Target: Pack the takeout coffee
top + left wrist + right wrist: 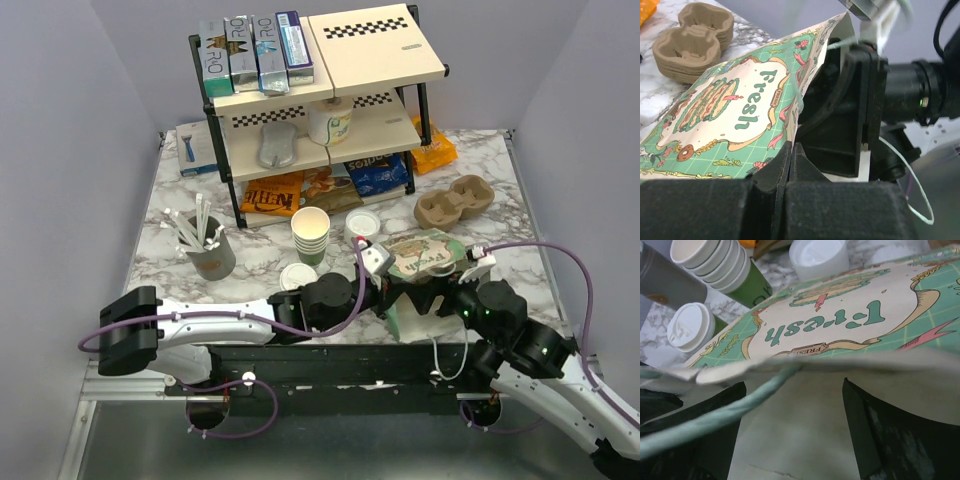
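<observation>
Bag-opening step: left gripper (374, 262) clenched on paper bag (425, 252) rim, right gripper (478, 262) grip not discernible; next, wider mouth, then takeout coffee (298, 276) from bag's 9 o'clock.

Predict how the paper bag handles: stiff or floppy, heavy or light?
Probably floppy: the rim of the bag bows and creases in the right wrist view. Likely light, being thin paper with a cord handle. It could tear where the left fingers pinch its edge.
</observation>
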`<state>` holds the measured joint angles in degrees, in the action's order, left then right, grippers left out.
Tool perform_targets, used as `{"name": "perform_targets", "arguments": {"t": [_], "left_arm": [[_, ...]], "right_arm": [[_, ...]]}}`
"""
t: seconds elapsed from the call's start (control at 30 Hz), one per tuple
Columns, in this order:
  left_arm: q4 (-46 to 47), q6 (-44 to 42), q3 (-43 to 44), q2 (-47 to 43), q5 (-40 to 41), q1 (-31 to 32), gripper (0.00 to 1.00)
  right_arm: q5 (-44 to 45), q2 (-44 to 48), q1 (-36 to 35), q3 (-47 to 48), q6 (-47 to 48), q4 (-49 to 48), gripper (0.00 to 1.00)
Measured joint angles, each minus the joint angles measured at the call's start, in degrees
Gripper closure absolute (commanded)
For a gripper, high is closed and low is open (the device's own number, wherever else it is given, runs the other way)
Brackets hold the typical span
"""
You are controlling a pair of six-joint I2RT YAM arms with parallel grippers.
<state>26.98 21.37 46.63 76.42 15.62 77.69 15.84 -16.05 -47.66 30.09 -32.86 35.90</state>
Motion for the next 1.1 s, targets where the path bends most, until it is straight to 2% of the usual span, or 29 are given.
{"name": "perform_targets", "arguments": {"t": [0.13, 0.2, 0.33, 0.5, 0.7, 0.8, 0.87, 1.1], "left_arm": [[-2.93, 3.17, 2.62, 0.00, 0.28, -2.73, 1.00], [-3.61, 4.26, 3.65, 0.00, 0.37, -3.93, 1.00], [-5.05, 6.54, 4.50, 0.20, 0.46, -5.55, 1.00], [-2.21, 7.02, 3.17, 0.24, -2.10, -5.99, 1.00], [-0.94, 7.02, 1.25, 0.68, -6.03, -6.01, 1.00], [-0.83, 7.41, 1.14, 1.09, -7.45, -6.25, 1.00], [-0.61, 7.85, 1.11, 1.09, -7.76, -6.51, 1.00], [-0.37, 11.76, 1.31, 1.18, -5.55, -6.69, 1.00]], "right_arm": [[0.39, -0.11, 0.00, -2.38, 3.34, -6.12, 0.26], [0.37, -0.76, -0.02, -2.38, 4.26, -7.34, 0.26], [0.44, 0.15, 0.00, -2.56, 4.42, -7.54, 0.37], [0.44, -0.39, 0.00, -3.69, 3.50, -7.63, 0.41], [2.29, -13.27, 0.00, -6.49, -1.73, -11.23, 0.44], [4.72, -16.17, -0.02, -6.67, -5.27, -13.33, 0.45], [6.40, -16.74, -0.02, -7.37, -7.58, -15.21, 0.50], [8.61, -13.27, -0.02, -13.99, -8.72, -21.24, 0.50]]}}
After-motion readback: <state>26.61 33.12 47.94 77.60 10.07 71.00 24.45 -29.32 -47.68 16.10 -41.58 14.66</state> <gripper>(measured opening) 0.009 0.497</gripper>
